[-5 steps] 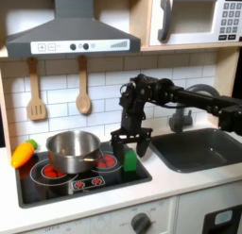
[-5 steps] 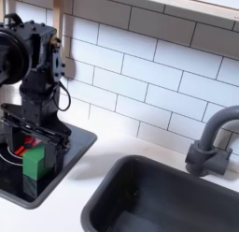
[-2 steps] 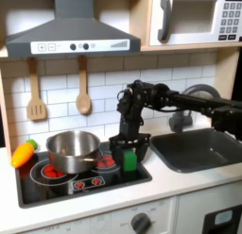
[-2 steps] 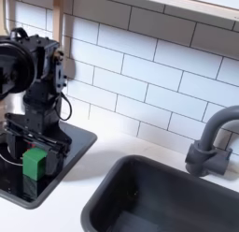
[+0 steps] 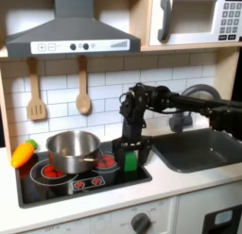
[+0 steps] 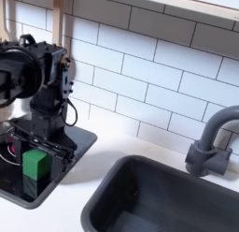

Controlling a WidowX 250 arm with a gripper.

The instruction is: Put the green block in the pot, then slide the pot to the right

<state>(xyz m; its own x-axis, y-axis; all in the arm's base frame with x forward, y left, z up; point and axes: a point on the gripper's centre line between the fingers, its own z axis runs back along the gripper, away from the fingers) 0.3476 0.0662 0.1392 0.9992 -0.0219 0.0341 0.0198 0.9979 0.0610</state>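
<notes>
End effector (image 5: 130, 155) down on the stovetop (image 5: 57, 186), jaws parted either side of the green block (image 5: 130, 160); whether they grip it, I cannot tell. Block sits right of the pot (image 5: 72, 149) in the first exterior view; pot on the left burner.

In the first exterior view, the pot (image 5: 74, 150) sits on the stove top (image 5: 57, 188), over the burner on the first exterior view's left. The carrot (image 5: 22, 154) lies on the counter just left of the stove. My gripper (image 5: 130, 159) stands over the stove's right part, around the green block (image 5: 130, 160), which rests right of the pot and apart from it. The sink basin (image 5: 203, 148) lies further right, the faucet (image 5: 179, 118) behind it. In the second exterior view, my gripper (image 6: 37, 166) and the block (image 6: 36, 163) are at the left, the basin (image 6: 177, 198) at the right.
</notes>
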